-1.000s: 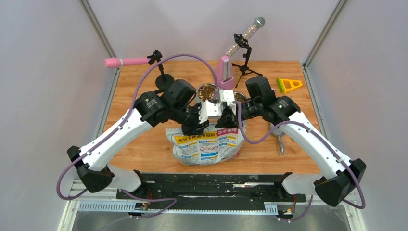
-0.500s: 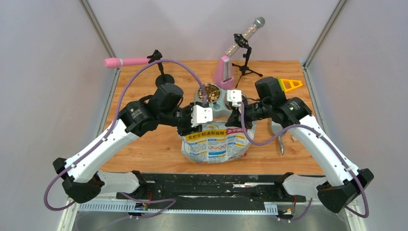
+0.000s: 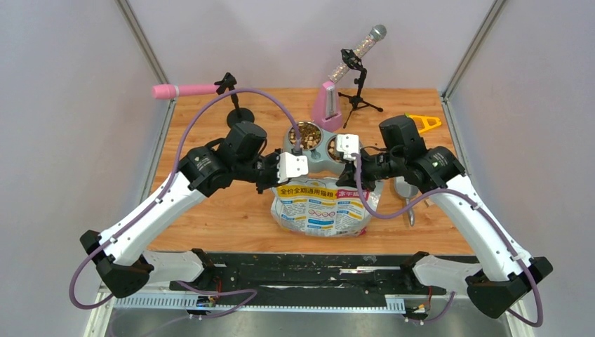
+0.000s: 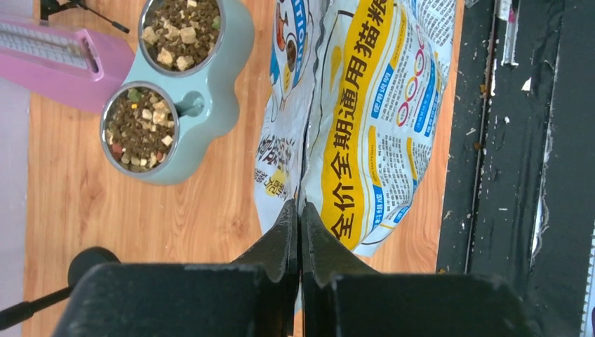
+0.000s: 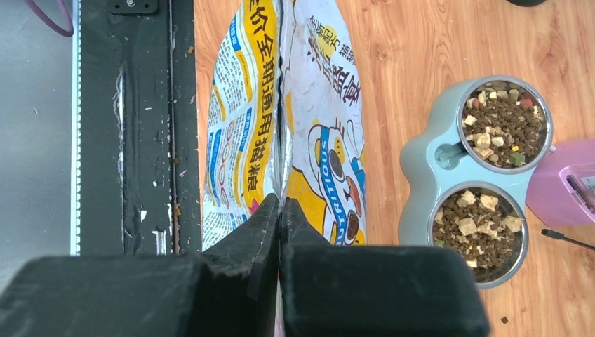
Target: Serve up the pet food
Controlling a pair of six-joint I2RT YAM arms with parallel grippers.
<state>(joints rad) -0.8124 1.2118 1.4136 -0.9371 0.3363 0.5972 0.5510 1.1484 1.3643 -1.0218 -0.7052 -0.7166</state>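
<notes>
Seemingly both jaws pinch the bag (image 3: 319, 207) on the wooden table (image 3: 231, 217) between pale walls (image 3: 63, 105).

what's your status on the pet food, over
Left gripper and right gripper both shut on bag top edge. Pet food sits in both feeder bowls. Pink metronome close behind feeder.

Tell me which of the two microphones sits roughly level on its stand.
The pink microphone at the back left; the glittery silver-headed microphone tilts steeply upward instead.
</notes>
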